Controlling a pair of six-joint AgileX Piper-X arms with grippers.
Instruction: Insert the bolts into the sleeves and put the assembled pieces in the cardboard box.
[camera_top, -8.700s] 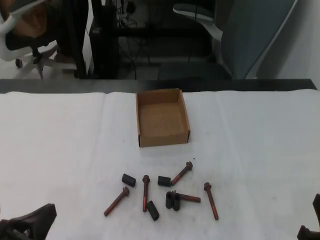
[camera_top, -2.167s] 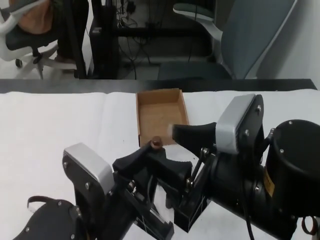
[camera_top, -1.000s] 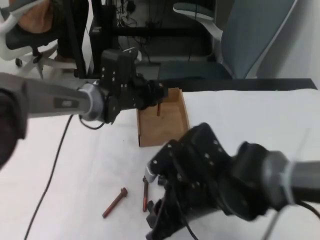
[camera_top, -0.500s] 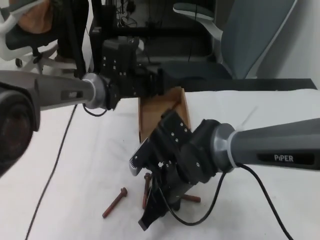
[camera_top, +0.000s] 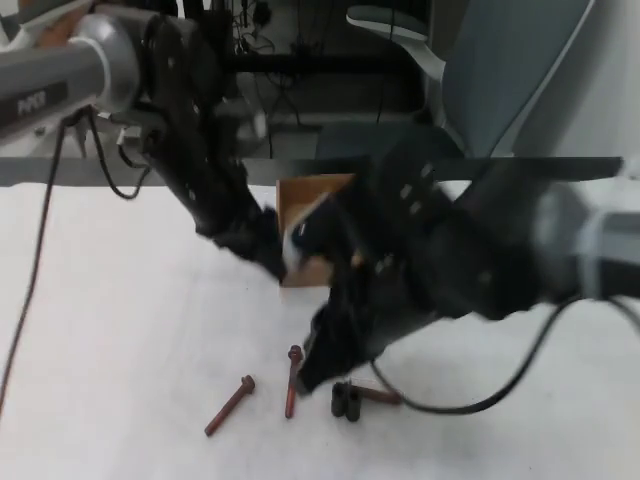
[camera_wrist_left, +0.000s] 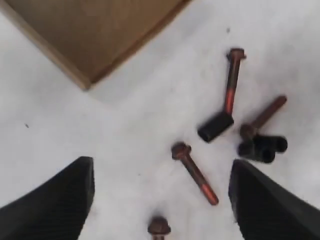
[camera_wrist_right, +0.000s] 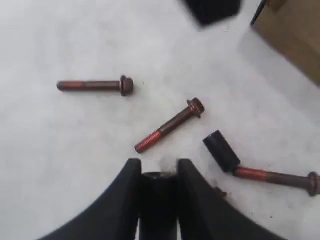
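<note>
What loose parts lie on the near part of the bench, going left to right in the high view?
slanted bolt → second bolt → pair of black sleeves → third bolt

Bolts (camera_wrist_right: 170, 125): metal, coppery-red, dull, brighter at the threaded ends.
Sleeve (camera_wrist_right: 221, 151): black, matt, smooth, plastic-like.
Cardboard box (camera_wrist_left: 95, 30): brown paperboard, matt, paler at cut edges.
Desk (camera_wrist_right: 65, 150): white cloth cover, matt, faintly rough.
Pincer fingers (camera_wrist_left: 55, 205): black, matt plastic.

Loose bolts (camera_wrist_left: 195, 172), sleeves (camera_wrist_left: 215, 126) beside cardboard box (camera_wrist_left: 100, 30)
</note>
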